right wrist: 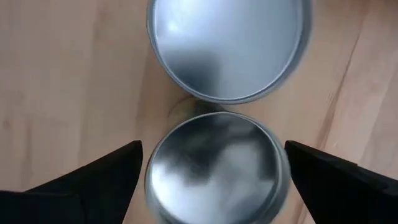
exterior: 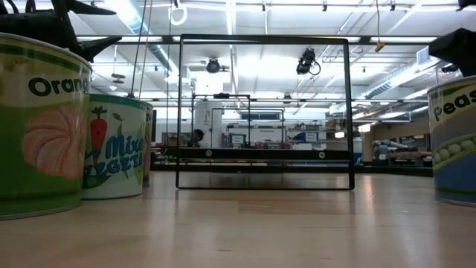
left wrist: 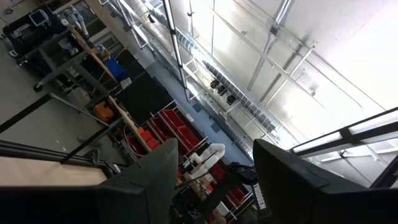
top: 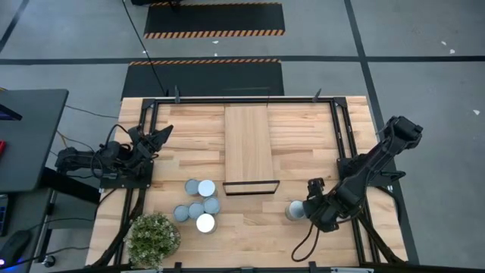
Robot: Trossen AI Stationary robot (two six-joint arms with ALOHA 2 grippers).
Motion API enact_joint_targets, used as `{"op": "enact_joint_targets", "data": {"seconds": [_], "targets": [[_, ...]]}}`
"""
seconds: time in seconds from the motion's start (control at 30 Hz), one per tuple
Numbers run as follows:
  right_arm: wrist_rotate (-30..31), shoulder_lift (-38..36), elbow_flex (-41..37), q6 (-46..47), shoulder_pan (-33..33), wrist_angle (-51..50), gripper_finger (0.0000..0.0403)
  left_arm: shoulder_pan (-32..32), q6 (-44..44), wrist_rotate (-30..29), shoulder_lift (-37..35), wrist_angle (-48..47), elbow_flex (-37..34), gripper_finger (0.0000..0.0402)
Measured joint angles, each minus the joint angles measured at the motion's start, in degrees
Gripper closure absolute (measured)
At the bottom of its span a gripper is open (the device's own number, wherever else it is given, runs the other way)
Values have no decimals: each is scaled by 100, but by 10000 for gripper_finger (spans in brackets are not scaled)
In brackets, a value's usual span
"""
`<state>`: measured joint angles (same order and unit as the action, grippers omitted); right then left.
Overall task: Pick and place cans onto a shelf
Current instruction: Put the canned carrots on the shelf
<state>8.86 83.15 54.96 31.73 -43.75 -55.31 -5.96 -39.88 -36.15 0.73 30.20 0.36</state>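
Several cans [top: 198,206] with pale round tops stand clustered on the table near its front left; in the low view they show as printed tins [exterior: 44,126]. The shelf [top: 248,145] lies along the table's middle, with its black frame [top: 251,187] at the near end. My right gripper [top: 305,209] is open near the front right, pointing down over two cans that stand side by side. One can [right wrist: 214,171] is between its fingers, which stand close on either side. The other can [right wrist: 227,46] is just beyond it. My left gripper [top: 161,135] waits open at the table's left.
A bushy potted plant [top: 153,240] stands at the front left corner, beside the can cluster. A black rail frame [top: 342,129] runs round the tabletop. Bare wood lies between the shelf's frame and the right-hand cans [top: 293,211].
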Motion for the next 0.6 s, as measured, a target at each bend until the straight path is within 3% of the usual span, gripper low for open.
{"op": "enact_joint_targets", "data": {"seconds": [0.3, 0.47, 0.6], "targets": [[-326, 589, 0, 695, 79, -1, 49, 0, -2, -2, -1, 2, 0, 186], [-339, 528, 0, 956, 185, -9, 86, -2, 0, -2, 0, 4, 0, 186], [-325, 320, 0, 982, 331, -95, 84, 0, -2, -2, 0, 6, 1, 187]]}}
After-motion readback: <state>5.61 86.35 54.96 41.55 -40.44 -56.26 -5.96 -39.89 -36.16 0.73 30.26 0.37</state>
